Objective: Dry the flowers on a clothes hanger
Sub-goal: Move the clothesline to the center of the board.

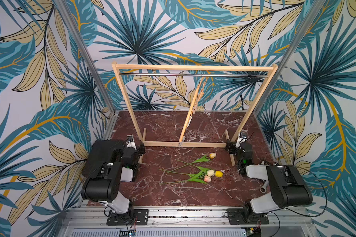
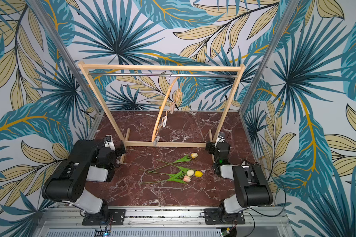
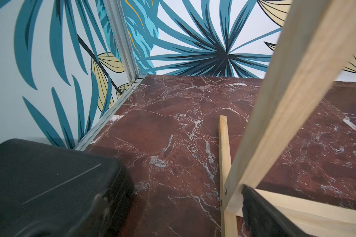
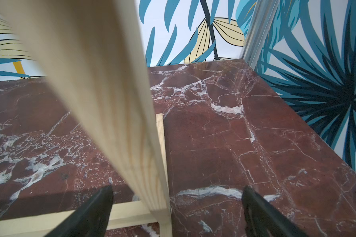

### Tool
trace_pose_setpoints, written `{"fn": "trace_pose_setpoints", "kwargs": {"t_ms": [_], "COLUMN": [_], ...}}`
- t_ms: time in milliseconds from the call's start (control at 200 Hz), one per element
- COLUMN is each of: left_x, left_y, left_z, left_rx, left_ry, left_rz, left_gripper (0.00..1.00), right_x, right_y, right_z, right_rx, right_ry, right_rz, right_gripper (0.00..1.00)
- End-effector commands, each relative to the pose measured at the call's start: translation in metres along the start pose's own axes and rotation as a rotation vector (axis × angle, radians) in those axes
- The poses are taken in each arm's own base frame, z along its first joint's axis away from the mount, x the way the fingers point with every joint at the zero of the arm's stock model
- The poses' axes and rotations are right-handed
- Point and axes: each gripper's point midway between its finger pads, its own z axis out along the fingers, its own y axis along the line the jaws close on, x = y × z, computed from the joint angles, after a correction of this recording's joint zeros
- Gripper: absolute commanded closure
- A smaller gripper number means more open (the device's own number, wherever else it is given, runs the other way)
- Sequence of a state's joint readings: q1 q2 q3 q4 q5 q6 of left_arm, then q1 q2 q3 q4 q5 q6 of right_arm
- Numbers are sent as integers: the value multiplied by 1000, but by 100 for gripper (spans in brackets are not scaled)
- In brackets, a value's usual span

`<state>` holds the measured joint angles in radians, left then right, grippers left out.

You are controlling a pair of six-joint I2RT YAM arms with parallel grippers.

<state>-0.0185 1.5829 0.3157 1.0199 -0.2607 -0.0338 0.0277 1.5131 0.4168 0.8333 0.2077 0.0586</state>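
The flowers (image 1: 195,173) (image 2: 176,174) are tulips with long green stems, lying loose on the red marble table between my arms, heads pointing right. The clothes hanger (image 1: 190,115) (image 2: 160,115), light wood with small pale clothespins, hangs by its hook from the rack's metal rod, turned almost edge-on. My left gripper (image 1: 141,148) (image 2: 122,150) (image 3: 187,186) is open and empty beside the rack's left foot. My right gripper (image 1: 230,148) (image 2: 210,148) (image 4: 177,189) is open and empty at the rack's right foot. Both are well behind the flowers.
A large wooden rack (image 1: 193,67) (image 2: 160,67) with a metal rod stands across the back half of the table. Its posts (image 3: 286,102) (image 4: 111,102) rise close in front of each wrist camera. Leaf-printed walls and aluminium posts (image 1: 86,57) enclose three sides.
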Motion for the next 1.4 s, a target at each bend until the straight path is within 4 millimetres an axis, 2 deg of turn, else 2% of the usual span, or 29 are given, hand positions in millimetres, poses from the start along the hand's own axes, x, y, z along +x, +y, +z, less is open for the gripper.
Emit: {"fn": "trace_pose_setpoints", "kwargs": {"t_ms": [0,546,621,671,726,736,776,831,871,942,967,997,1047,1117,1177,1202,1312,1392], "left_x": [-19,-19,-19,-34,-46,-49,-58,-68,-73,-76,-74,-73,-70,-66,-67,-60,-52,-47], "left_y": [-3,-2,-3,-2,-4,-3,4,18,26,38,39,36,33,25,19,18,11,1], "left_z": [7,7,7,6,2,1,-4,-15,-24,-44,-51,-59,-72,-87,-97,-102,-111,-112], "left_rx": [8,7,10,3,13,9,-30,-108,-150,-237,-241,-231,-218,-185,-146,-148,-103,-56], "left_ry": [-38,-25,-12,-49,-10,-1,24,51,67,110,141,171,199,224,227,253,279,309], "left_rz": [-13,-12,-13,-11,9,12,3,-62,-111,-228,-261,-301,-349,-396,-424,-419,-458,-482], "left_gripper": [0,0,0,0,0,0,0,0,0,0,0,0,0,0,0,0,1,7], "right_x": [-3,-4,-20,-35,-55,-62,-70,-72,-66,-42,-25,-15,-11,0,2,4,11,13], "right_y": [2,2,-9,-23,-33,-33,-31,-22,-27,-67,-76,-70,-54,-47,-42,-41,-30,-24], "right_z": [-3,-3,-6,-12,-24,-26,-36,-47,-55,-76,-85,-82,-79,-89,-98,-102,-112,-120], "right_rx": [-14,-13,62,152,227,228,220,168,197,435,489,433,350,386,390,391,322,292], "right_ry": [-17,-21,-7,79,135,131,170,214,209,163,209,251,317,435,485,500,580,621], "right_rz": [-6,-8,-7,21,75,88,128,179,256,487,553,592,599,549,477,454,390,344], "right_gripper": [0,0,0,0,0,0,0,0,0,0,0,0,0,2,5,5,8,12]}}
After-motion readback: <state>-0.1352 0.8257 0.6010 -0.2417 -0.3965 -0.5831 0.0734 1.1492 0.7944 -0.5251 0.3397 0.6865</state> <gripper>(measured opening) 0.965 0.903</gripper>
